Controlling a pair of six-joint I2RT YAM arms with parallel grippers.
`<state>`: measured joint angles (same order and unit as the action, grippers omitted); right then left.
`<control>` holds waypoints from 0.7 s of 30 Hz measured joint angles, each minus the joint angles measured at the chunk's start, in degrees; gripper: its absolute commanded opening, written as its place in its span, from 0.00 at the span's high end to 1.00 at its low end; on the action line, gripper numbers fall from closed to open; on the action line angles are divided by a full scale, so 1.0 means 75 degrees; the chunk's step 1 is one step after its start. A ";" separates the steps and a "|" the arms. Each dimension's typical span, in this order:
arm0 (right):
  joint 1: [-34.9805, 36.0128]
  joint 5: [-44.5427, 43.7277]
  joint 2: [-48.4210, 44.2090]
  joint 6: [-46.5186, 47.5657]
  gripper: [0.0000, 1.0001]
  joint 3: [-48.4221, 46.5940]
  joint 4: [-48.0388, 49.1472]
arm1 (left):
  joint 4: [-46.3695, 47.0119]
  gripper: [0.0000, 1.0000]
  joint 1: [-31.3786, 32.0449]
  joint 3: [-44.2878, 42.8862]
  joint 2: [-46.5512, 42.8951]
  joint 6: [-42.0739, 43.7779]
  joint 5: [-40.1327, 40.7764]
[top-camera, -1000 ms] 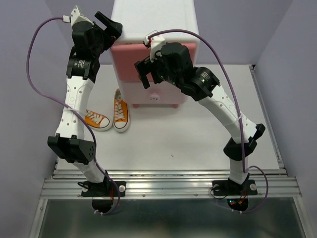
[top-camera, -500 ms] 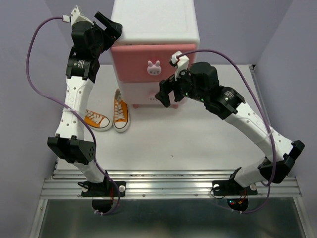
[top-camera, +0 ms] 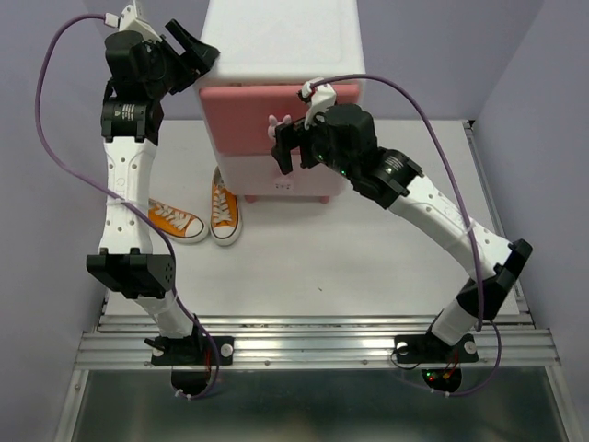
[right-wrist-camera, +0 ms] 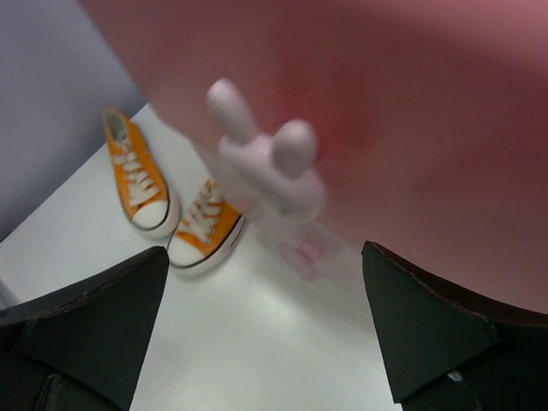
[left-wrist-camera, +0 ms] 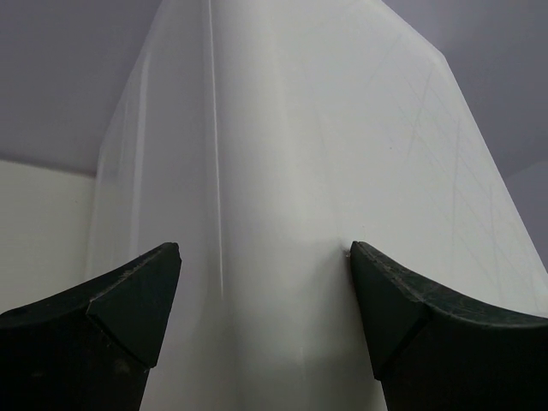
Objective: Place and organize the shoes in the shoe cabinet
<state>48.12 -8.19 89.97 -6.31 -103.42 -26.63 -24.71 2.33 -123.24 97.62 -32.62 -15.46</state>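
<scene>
A white table (top-camera: 359,262) sits between lavender walls (top-camera: 552,74), with an aluminium rail (top-camera: 313,350) along its near edge and a dark speck (top-camera: 320,288) on its surface.

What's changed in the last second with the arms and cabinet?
The right gripper backed away, then returned to the bunny knob, jaws open either side. The left gripper shifted slightly left, open at a corner of the cabinet. The orange shoes stayed put, but the cabinet's top shifted slightly left.

Our right gripper (top-camera: 281,147), drawn back toward the near edge half a second ago, is up again at the salmon drawer (top-camera: 239,115), its fingers either side of the bunny knob (right-wrist-camera: 267,175). Our left gripper (top-camera: 195,61) sits slightly nearer the far-left corner.
</scene>
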 measured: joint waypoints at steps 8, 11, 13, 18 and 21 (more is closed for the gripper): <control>0.0119 -0.1309 0.1690 -0.0574 0.00 -0.1920 -0.0204 | 0.0055 0.10 -0.0656 0.0140 -0.0096 0.0093 -0.0924; 0.0055 -0.1562 0.1807 -0.0857 0.00 -0.2136 -0.0265 | 0.0166 0.10 -0.0673 0.0221 -0.0111 0.0082 -0.1070; 0.0012 -0.1722 0.1961 -0.1259 0.00 -0.2559 -0.0562 | 0.0245 0.10 -0.0667 0.0254 -0.0111 0.0052 -0.1160; -0.0160 -0.1708 0.2407 -0.1719 0.00 -0.3826 -0.1373 | 0.0326 0.10 -0.0539 0.0286 -0.0105 0.0000 -0.1265; -0.0245 -0.1740 0.2404 -0.1705 0.00 -0.3899 -0.1547 | 0.0379 0.11 -0.0254 0.0256 -0.0052 -0.0015 -0.1174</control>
<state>46.28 -21.23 108.01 -19.09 -132.66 -38.24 -21.87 0.43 -121.32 97.23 -32.73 -24.27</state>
